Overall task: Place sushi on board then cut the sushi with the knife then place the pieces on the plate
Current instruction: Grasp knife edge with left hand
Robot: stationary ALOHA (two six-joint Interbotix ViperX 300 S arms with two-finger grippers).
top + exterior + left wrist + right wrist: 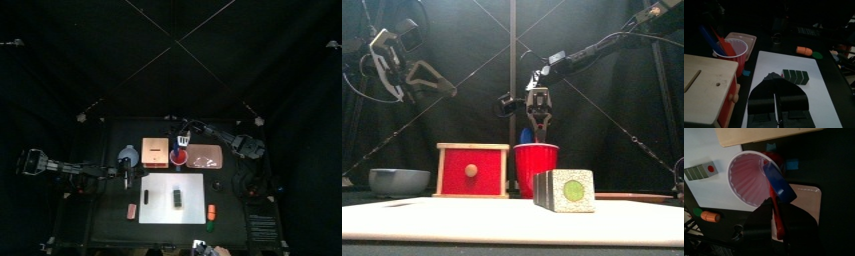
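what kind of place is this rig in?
Likely a lab robot booth staged as a toy kitchen: black curtain behind, cutting board with sushi roll, red cup of toy knives.

The right tool (pixel 540 132) hangs directly over the cup (pixel 536 165), with one knife (pixel 779 223) pinched between its jaws and the other knife (pixel 777 184) standing in the cup. Just left of this tool sits the box (pixel 154 152), and farther left the bowl (pixel 128 155). Just right of it lies the tray (pixel 203 155). Before it lies the board (pixel 154 185), with the sushi roll (pixel 178 197) on it. Farther forward on the surface (pixel 107 200), one toy food (pixel 131 209) lies off the board's left and another toy (pixel 211 211) off its right. The left tool (pixel 773 76) hangs left of the right tool and nearer the front.
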